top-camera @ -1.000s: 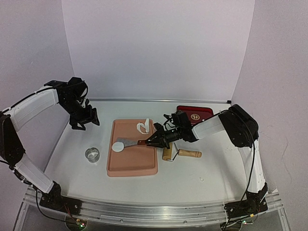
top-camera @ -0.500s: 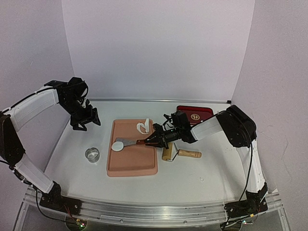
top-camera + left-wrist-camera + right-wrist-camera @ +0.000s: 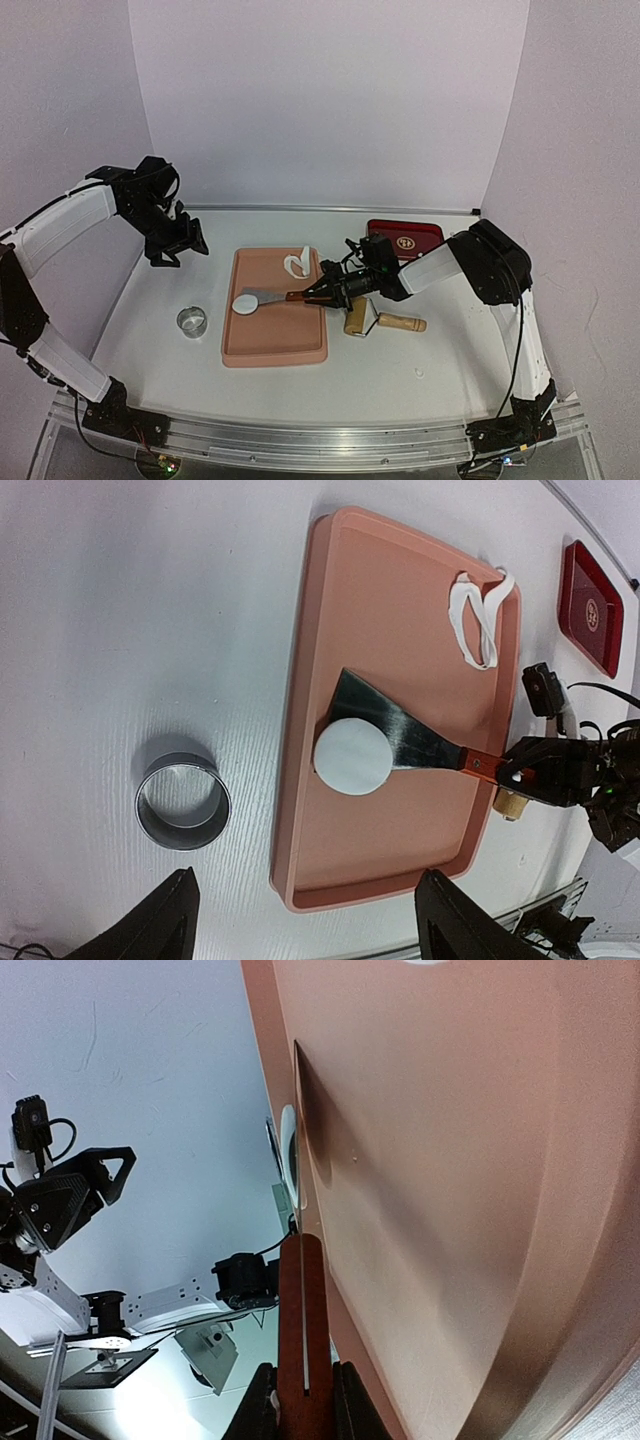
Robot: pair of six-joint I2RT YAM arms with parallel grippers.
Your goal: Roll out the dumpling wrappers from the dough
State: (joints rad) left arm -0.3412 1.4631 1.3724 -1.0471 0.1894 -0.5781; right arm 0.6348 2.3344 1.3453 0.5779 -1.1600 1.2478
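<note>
Wrapper (image 3: pixel 352 757) — round white disc on spatula (image 3: pixel 405 732) gripped by right end effector (image 3: pixel 320 292); left end effector (image 3: pixel 303 922) splayed.

Wrapper (image 3: pixel 352 757) matt; scraper (image 3: pixel 400 730) blade & ring (image 3: pixel 183 764) shiny metal; tray (image 3: pixel 400 600) matt plastic.

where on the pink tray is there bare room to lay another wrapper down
Barest is the near half of the tray, between the spatula and the near rim. Its far-left corner, beside the dough strip, is free too. The middle is crowded: the wrapper lies on the blade, with the right pincer on the handle.
</note>
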